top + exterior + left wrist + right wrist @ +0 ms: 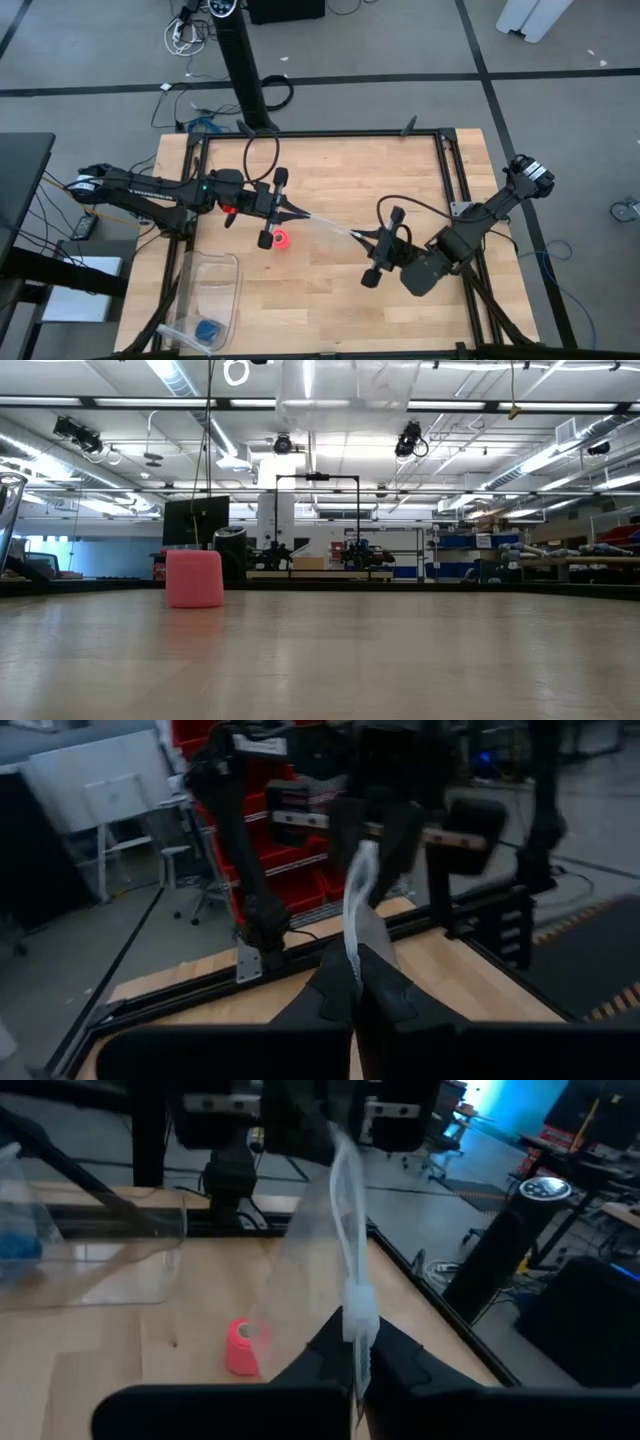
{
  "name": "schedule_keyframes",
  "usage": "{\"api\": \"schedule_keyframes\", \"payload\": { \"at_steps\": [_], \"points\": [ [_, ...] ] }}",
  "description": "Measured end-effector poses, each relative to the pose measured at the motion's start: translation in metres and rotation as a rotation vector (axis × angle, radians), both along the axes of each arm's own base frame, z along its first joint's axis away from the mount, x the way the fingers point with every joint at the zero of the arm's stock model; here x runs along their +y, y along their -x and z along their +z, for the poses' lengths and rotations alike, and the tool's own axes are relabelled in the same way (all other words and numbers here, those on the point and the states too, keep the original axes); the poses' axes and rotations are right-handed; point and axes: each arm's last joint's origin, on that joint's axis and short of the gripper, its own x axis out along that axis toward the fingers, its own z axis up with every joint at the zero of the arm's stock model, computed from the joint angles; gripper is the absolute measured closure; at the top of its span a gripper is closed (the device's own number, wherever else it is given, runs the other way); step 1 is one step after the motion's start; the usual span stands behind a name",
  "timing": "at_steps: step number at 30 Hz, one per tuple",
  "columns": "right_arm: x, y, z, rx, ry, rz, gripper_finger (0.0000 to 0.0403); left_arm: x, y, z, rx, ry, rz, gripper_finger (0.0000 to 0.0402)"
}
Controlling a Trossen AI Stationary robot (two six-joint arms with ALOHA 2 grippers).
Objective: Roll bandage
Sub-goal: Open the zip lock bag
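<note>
The bandage [283,238] is a small pink roll standing on end on the wooden table, also seen in the low view [194,578] and the right wrist view [240,1346]. No gripper touches it. Above it a clear plastic bag [328,226] stretches between my two grippers. My left gripper [296,212] is shut on the bag's left end. My right gripper [362,237] is shut on its right end. My left gripper pinches the bag's left end [352,945] between its two fingers, which point level toward the table's right. The bag is lifted clear of the table and runs off toward the other gripper. My right gripper pinches the bag's right end at a white thickened strip [358,1318] between its two fingers. They point toward the table's left, slanting a little down. The bag hangs clear of the table above the bandage.
A clear plastic box [210,295] sits at the table's near left corner with a small blue object [208,330] in it. A black frame rail [320,134] runs around the table's edge. Bare wood lies between and behind the arms.
</note>
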Motion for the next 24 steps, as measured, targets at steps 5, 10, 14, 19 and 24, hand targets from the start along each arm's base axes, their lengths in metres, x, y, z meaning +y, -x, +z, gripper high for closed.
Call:
{"api": "schedule_keyframes", "payload": {
  "at_steps": [5, 10, 14, 19, 24],
  "points": [
    [-0.007, -0.005, -0.001, 0.028, 0.035, -0.003, 0.0399, 0.001, 0.000, 0.001, 0.002, 0.077, 0.035, 0.0379],
    [-0.006, -0.001, 0.003, 0.029, 0.090, -0.025, 0.0401, 0.001, 0.003, -0.002, 0.057, 0.085, 0.035, 0.0338],
    [-0.001, 0.002, 0.003, 0.025, 0.106, -0.030, 0.0401, 0.000, 0.005, 0.000, 0.057, 0.095, 0.012, 0.0299],
    [0.002, 0.005, 0.003, 0.022, 0.108, -0.022, 0.0402, -0.003, 0.007, 0.005, 0.015, 0.097, -0.078, 0.0271],
    [0.003, 0.006, 0.003, 0.019, 0.110, -0.024, 0.0402, -0.005, 0.007, 0.006, 0.003, 0.094, -0.094, 0.0285]
  ]
}}
